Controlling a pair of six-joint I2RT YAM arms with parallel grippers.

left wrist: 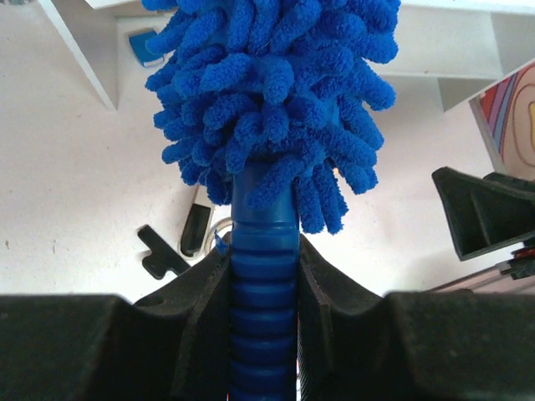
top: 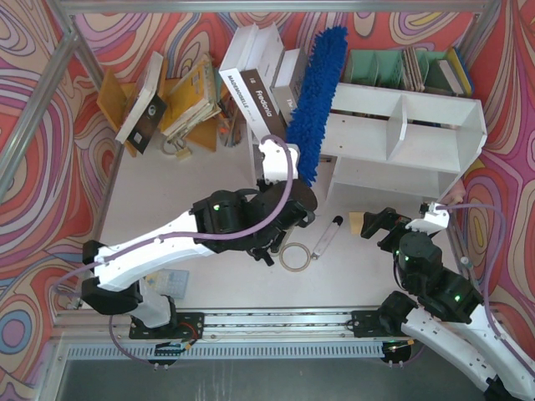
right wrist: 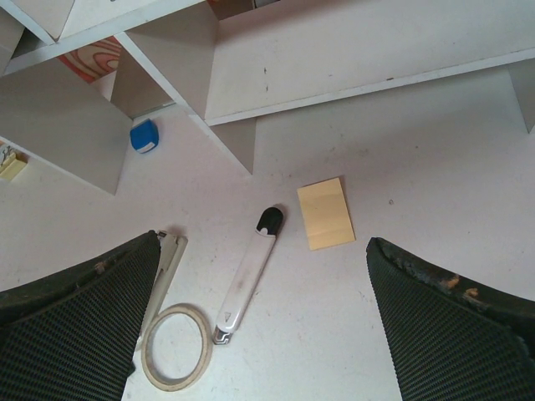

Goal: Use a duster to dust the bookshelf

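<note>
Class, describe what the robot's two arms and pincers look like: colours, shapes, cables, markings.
The left arm and right arm: white shells, black joints with small green lights, loose lilac cables. The left pincer and right pincer: two blocky black fingers each, finely mesh-textured.

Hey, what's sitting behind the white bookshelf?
A green slotted file rack holding a few books stands behind the bookshelf. The duster covers whatever lies behind the shelf's left end.

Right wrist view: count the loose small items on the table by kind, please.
Blue block: 1
Yellow notepad: 1
Tape ring: 1
Slim pen-like tools: 2, one black-capped and one pale and partly hidden
Clip at the left edge: 1
Total: 6
</note>
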